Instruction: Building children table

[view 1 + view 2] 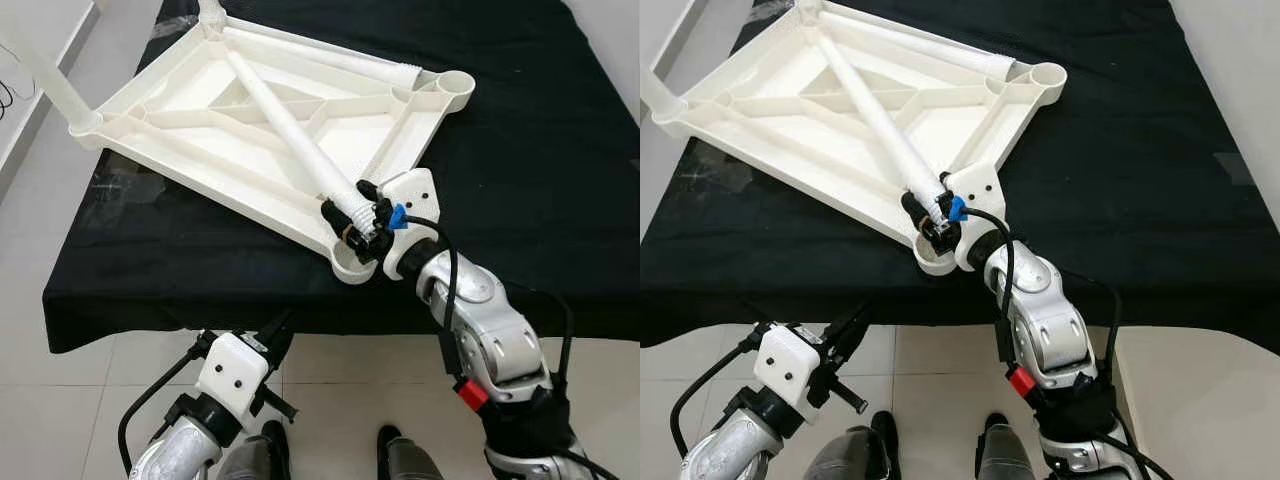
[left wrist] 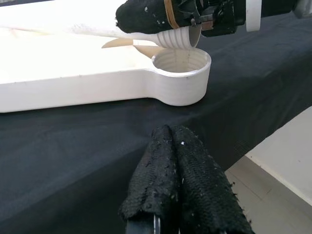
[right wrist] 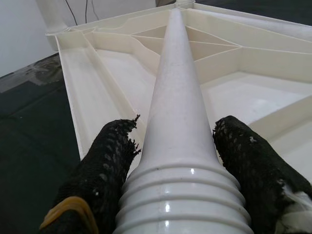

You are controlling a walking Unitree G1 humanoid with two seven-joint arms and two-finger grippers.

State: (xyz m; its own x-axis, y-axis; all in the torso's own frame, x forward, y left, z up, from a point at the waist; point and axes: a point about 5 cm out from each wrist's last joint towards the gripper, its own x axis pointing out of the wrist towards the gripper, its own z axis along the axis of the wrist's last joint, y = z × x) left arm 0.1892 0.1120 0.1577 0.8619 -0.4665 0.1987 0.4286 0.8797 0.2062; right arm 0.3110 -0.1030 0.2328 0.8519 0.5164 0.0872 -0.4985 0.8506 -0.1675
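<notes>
On the black cloth [image 1: 520, 160] lies your upturned tabletop [image 1: 200, 110]. Your right gripper [image 1: 358, 218] clamps a loose leg [image 1: 290, 130] near its threaded end, just above the near corner socket [image 2: 180, 73]. Your left gripper [image 2: 171, 180] hangs below the table edge, fingers pressed together on nothing.

Even, bright indoor light; white tabletop [image 1: 250, 130] nearly blown out in wrist views, perhaps overexposed toward 10 o'clock. Head views sharp.
</notes>
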